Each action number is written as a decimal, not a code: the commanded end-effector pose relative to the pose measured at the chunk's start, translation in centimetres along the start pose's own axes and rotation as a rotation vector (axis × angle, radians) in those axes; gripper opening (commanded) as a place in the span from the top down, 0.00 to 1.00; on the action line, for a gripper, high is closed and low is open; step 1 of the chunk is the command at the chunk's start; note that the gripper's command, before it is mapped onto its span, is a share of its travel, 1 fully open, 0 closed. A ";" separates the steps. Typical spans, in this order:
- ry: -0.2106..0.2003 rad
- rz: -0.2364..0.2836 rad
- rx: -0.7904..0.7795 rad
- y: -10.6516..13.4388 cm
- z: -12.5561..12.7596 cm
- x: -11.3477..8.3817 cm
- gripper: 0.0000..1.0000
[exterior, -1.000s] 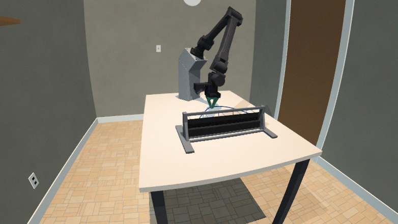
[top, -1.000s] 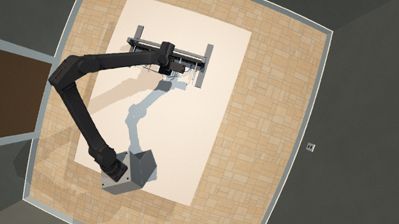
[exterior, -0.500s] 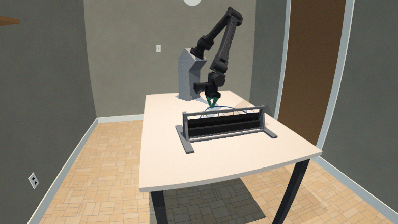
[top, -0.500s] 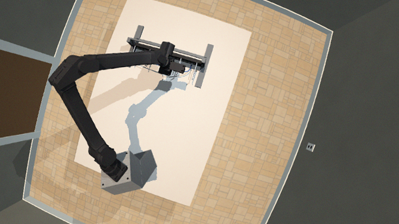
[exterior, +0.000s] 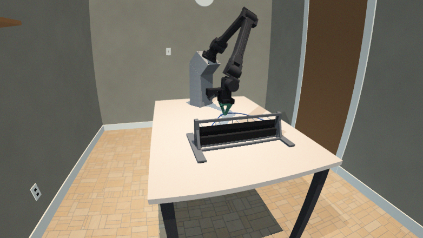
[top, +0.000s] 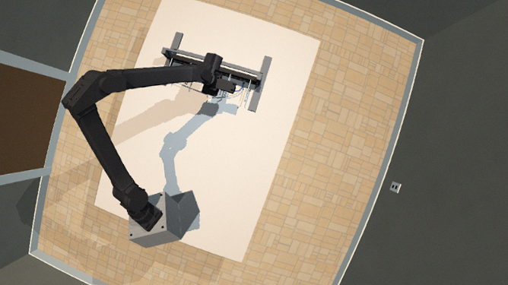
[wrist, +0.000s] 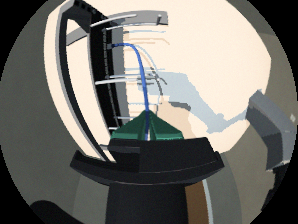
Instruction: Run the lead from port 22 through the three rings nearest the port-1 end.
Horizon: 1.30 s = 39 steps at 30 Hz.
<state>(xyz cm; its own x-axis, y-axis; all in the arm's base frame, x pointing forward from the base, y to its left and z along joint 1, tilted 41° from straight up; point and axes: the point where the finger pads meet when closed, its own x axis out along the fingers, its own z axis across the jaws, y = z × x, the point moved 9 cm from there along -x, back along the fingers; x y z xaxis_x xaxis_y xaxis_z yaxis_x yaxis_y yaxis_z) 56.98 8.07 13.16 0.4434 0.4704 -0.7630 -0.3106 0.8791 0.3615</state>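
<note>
The grey rack with its black patch panel stands on the white table, seen from behind in the exterior view and from above in the top view. The blue lead runs from the panel's face up into my green fingers. My gripper hangs point down just above the rack's top rail, on its front side, shut on the blue lead. The lead arcs along the rail on both sides of the fingers. The wire rings show beside the lead in the wrist view. I cannot tell which rings hold it.
The arm's grey base block stands at the far end of the table. The rack's two feet rest on the table top, well in from the edges. A brown door is in the wall to the right.
</note>
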 end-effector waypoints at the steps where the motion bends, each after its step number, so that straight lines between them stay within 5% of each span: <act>1: -0.035 0.016 -0.019 1.4 1.6 -1.2 1.00; 39: -0.027 0.016 -0.014 0.9 1.4 0.4 1.00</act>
<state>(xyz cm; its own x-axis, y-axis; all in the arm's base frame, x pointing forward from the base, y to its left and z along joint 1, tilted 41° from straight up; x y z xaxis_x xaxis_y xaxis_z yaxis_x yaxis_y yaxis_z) 57.09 8.09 12.91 0.4434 0.4708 -0.7628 -0.3080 0.8792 0.3636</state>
